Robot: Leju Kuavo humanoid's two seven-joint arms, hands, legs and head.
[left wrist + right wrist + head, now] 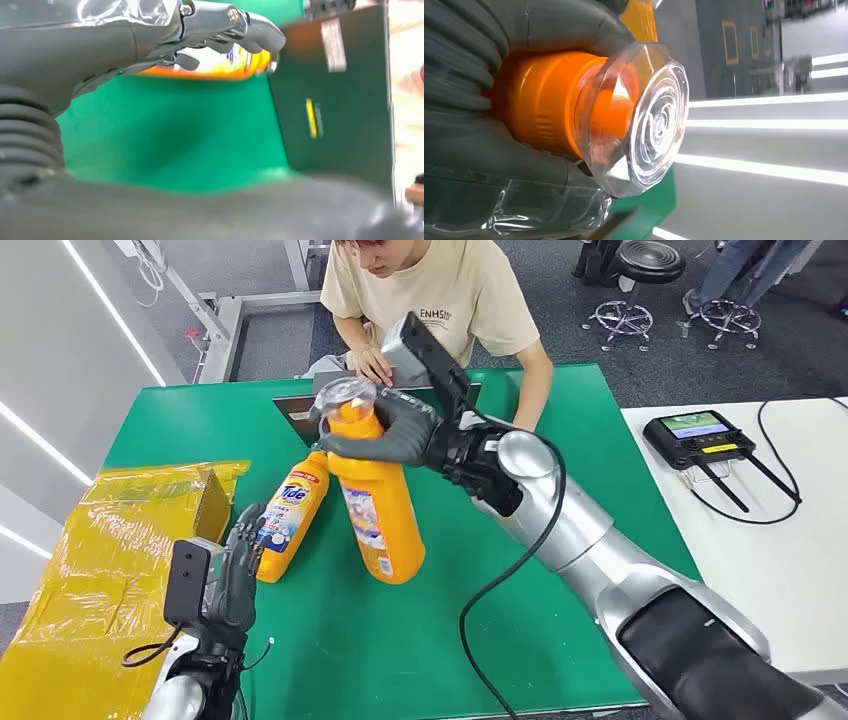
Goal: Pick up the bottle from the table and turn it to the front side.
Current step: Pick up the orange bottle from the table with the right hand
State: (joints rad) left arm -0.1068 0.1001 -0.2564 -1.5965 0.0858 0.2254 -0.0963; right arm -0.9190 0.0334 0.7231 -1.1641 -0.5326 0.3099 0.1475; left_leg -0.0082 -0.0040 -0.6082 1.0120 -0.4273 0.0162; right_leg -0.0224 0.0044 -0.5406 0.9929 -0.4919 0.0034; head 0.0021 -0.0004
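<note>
Left hand [238, 558], fingers apart, holding nothing, beside lying "Tide" bottle [289, 517].
Right hand [385, 430] gripping neck of tilted orange bottle [378, 510], base in the air above green table [400, 640]; label unreadable.

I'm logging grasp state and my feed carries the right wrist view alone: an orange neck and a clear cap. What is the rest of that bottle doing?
Observer: The head view shows the right hand gripping the big orange bottle at its neck, the bottle tilted with its base in the air above the green table.
Operator: Any other bottle nearby?
Observer: Yes, a smaller Tide bottle lies on the table, label up, to the left of the big bottle.
Operator: And the left hand?
Observer: The left hand holds nothing; it is next to the Tide bottle's lower end.
</note>
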